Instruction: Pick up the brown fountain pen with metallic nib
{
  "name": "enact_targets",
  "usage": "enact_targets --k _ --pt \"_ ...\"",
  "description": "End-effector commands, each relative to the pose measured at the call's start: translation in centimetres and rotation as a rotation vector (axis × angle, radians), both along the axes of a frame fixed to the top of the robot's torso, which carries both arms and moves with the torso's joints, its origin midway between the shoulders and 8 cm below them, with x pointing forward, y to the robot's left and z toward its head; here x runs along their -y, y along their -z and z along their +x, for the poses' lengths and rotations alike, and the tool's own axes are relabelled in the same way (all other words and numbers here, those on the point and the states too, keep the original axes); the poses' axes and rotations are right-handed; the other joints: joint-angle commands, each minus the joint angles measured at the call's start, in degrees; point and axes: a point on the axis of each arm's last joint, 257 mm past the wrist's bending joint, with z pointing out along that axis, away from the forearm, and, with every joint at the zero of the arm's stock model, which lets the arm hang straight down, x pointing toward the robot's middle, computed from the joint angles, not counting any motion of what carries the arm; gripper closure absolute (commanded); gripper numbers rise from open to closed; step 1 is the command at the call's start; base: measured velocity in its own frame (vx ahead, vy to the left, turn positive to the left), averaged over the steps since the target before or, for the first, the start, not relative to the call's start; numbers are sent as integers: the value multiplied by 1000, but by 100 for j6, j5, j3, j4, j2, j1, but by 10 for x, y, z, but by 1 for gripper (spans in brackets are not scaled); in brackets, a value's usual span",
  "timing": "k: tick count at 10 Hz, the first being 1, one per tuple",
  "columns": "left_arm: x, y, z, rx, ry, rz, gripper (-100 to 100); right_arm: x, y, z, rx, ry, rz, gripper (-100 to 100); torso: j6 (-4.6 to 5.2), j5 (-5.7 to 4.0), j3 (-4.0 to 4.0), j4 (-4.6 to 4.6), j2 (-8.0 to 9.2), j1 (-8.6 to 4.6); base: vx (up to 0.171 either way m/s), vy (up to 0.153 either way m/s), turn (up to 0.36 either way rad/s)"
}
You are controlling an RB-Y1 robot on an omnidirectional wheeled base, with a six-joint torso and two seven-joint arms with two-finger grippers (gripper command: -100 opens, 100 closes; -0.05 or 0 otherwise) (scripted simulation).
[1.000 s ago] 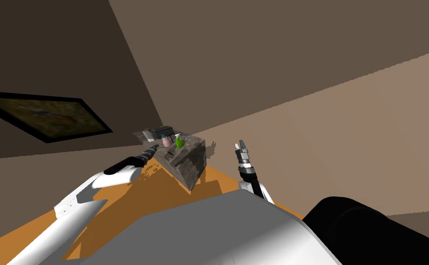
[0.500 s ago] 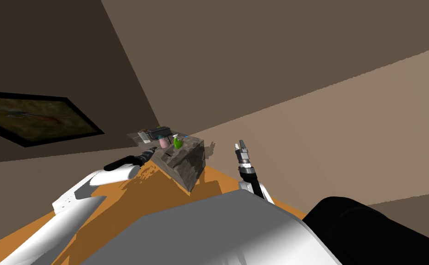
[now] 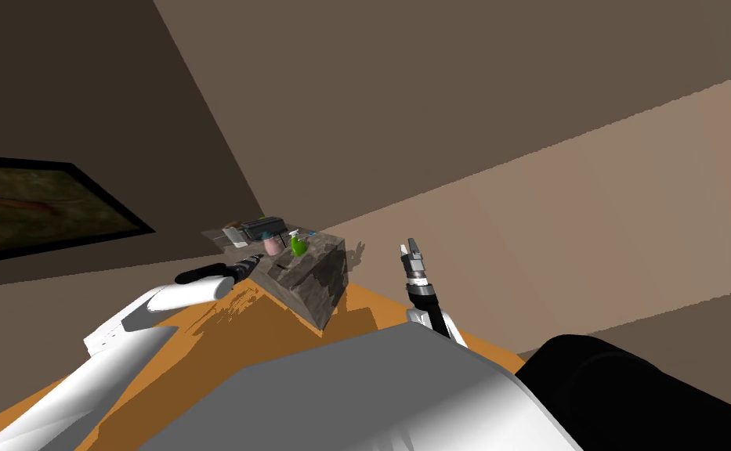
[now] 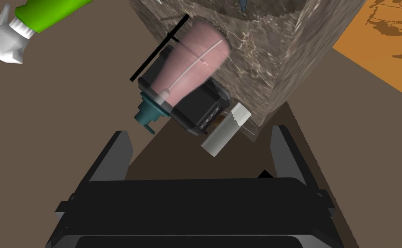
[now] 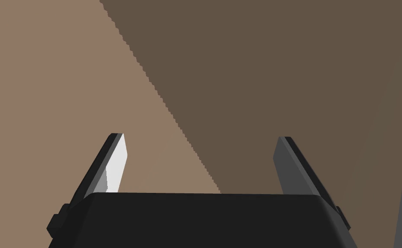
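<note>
The pen (image 4: 159, 48) I take to be the small dark thing on the near side of the pink bottle (image 4: 189, 64), on the open top of the bench (image 4: 316, 51), a mottled grey-brown block; it is too slim to show its colour or a nib, and I cannot tell whether it lies flat or leans. The bottle carries a teal cap and stands against a dark box (image 4: 200, 107), with a white cylinder (image 4: 225, 131) just beside that near the bench's edge; a green spray bottle (image 4: 49, 15) sits farther off. The left claw (image 4: 201, 131) faces this cluster with its fingers apart and nothing between them, near the bench's edge but short of the pen; the right claw (image 5: 201, 135) is also spread and empty, held upright on the other side of the bench and well apart from it. The step in hand looks like the reach, with no grasp begun; the next move probably calls for steering the left claw clear of the bottle and box, setting the fingers across the pen's thin shaft, then closing gently, since so slim a thing could roll or slip aside.
</note>
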Motion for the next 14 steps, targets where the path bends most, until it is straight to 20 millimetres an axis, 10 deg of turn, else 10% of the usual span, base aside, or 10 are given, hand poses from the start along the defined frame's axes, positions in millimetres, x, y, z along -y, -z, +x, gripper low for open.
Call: enact_targets --k 1,14 --pt "-2 9 -4 -40 -11 -9 -100 0 0 0 0 0 0 0 0 0 0 0 0 0 10 13 18" --pt "-35 63 -50 -399 -86 -118 -100 0 0 0 0 0 0 0 -2 0 -2 -1 -2 -3 26 25 -73"
